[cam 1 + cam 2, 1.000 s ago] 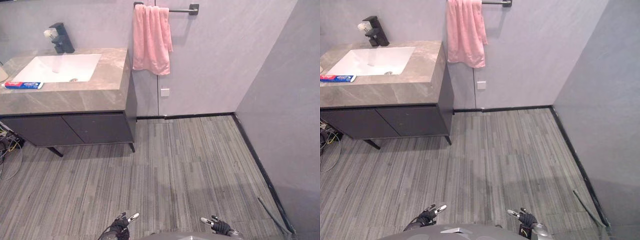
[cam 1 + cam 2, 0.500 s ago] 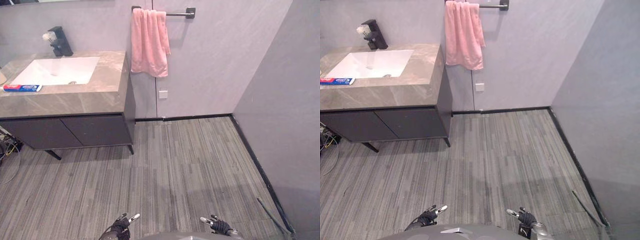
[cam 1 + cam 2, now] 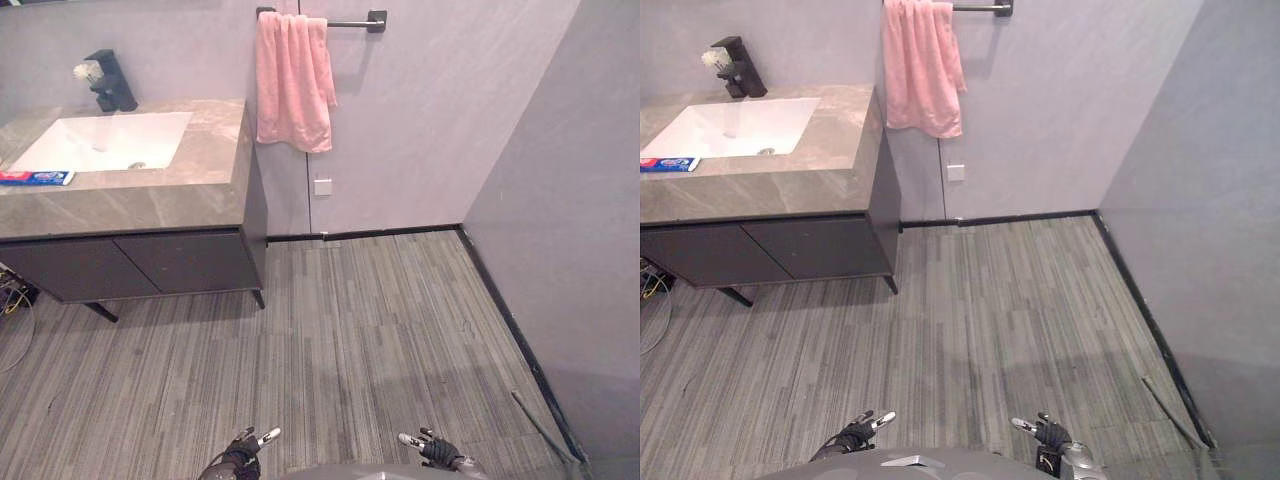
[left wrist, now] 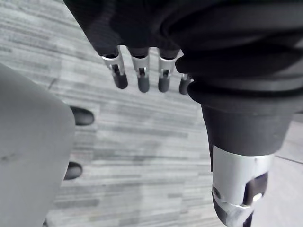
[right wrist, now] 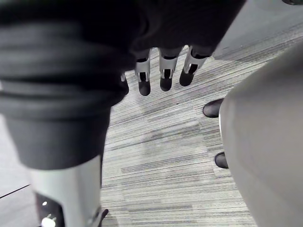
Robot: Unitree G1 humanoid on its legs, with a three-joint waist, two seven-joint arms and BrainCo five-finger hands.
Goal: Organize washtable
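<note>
The washtable (image 3: 190, 195) stands at the upper left, a grey marble top over a dark cabinet (image 3: 150, 262). A white sink (image 3: 100, 142) is set into it, with a black faucet (image 3: 108, 82) behind. A red and blue toothpaste box (image 3: 35, 178) lies on the counter's left part, in front of the sink. A pink towel (image 3: 293, 80) hangs from a wall rail right of the counter. My left hand (image 3: 243, 452) and right hand (image 3: 435, 448) hang low at the bottom edge, far from the washtable. Both are open with relaxed fingers (image 4: 142, 78) (image 5: 161, 78) over the floor, holding nothing.
Grey striped flooring (image 3: 370, 330) stretches between me and the cabinet. A grey wall (image 3: 570, 230) closes the right side, with a thin rod (image 3: 545, 425) lying along its base. A white socket (image 3: 322, 186) sits on the back wall below the towel. Loose wires (image 3: 12, 295) lie under the cabinet's left end.
The whole picture has shifted a little, so the camera has moved; the washtable sits slightly further left in view. Both hands hang as before.
</note>
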